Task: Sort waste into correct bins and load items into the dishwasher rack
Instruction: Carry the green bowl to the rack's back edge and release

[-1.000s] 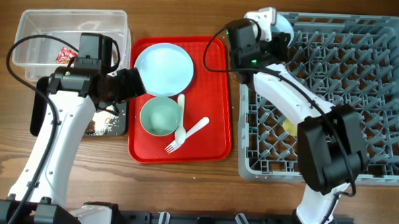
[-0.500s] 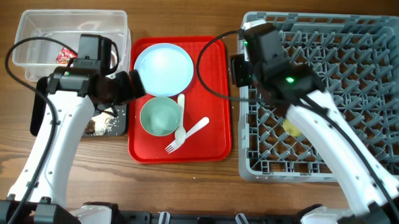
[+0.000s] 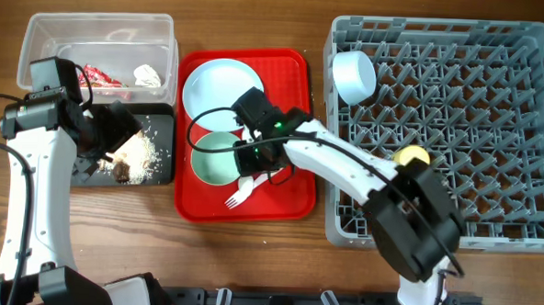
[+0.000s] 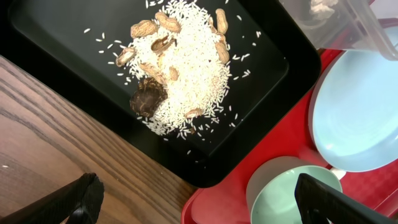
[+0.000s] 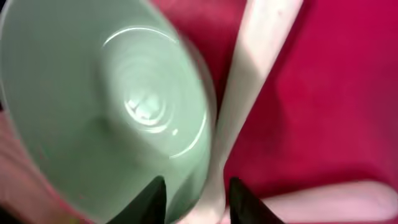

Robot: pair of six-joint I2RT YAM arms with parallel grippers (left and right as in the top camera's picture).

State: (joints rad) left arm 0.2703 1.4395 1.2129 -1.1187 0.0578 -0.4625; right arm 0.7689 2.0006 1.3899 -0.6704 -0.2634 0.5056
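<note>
My right gripper [image 3: 256, 161] is low over the red tray, open. One finger is inside the pale green bowl [image 3: 213, 159] [image 5: 106, 106] and the other is outside it, with the bowl's rim and the white spoon [image 5: 249, 93] between them. The white fork [image 3: 252, 185] lies beside them. The pale blue plate [image 3: 222, 88] sits behind. My left gripper [image 4: 199, 211] is wide open and empty over the black tray [image 3: 156, 170] of rice and peanut scraps [image 4: 177, 68]. The clear tub [image 3: 98, 25] holds the red wrapper [image 3: 97, 73] and white napkin [image 3: 147, 74]. The pale blue bowl [image 3: 354, 75] and yellow cup [image 3: 411, 157] are in the grey rack [image 3: 534, 54].
The red serving tray [image 3: 297, 98] lies between the bins and the rack. The tub's corner [image 4: 348, 25] overhangs the black tray's far side. Bare wooden table [image 3: 249, 253] runs along the front.
My right arm swung from the rack's back left corner down to the green bowl, leaving the pale blue bowl in the rack. My left arm drew back left from the red tray to the black tray.
</note>
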